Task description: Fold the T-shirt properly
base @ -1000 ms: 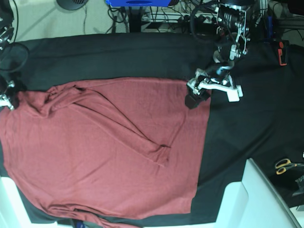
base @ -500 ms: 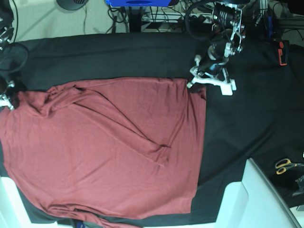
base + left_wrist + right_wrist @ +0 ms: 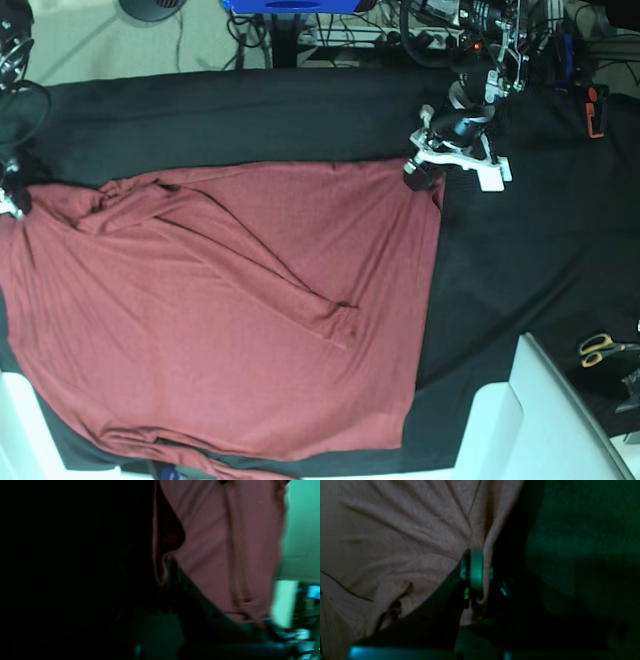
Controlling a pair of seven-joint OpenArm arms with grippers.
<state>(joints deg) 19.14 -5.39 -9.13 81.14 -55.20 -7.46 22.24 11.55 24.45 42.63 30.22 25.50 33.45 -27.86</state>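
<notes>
The brick-red T-shirt [image 3: 220, 310] lies spread out on the black tablecloth [image 3: 250, 120], with one long sleeve folded diagonally across its body. My left gripper [image 3: 418, 176] sits at the shirt's far right corner, shut on the hem. In the left wrist view the red cloth [image 3: 225, 550] hangs beside the dark fingers [image 3: 175, 580]. At the far left corner, my right gripper [image 3: 12, 203] is shut on the cloth. The right wrist view shows the wrinkled fabric [image 3: 395, 530] pinched at the fingertips [image 3: 477, 567].
Yellow-handled scissors [image 3: 600, 348] lie at the right edge of the tablecloth. A white surface [image 3: 540, 420] juts in at the bottom right. A red and black object [image 3: 595, 110] sits at the far right. Cables [image 3: 330, 30] crowd the floor behind the table.
My left gripper has closed at the shirt's far right corner, and that corner and right edge have shifted slightly right. The left corner has moved a little further left with the right gripper.
</notes>
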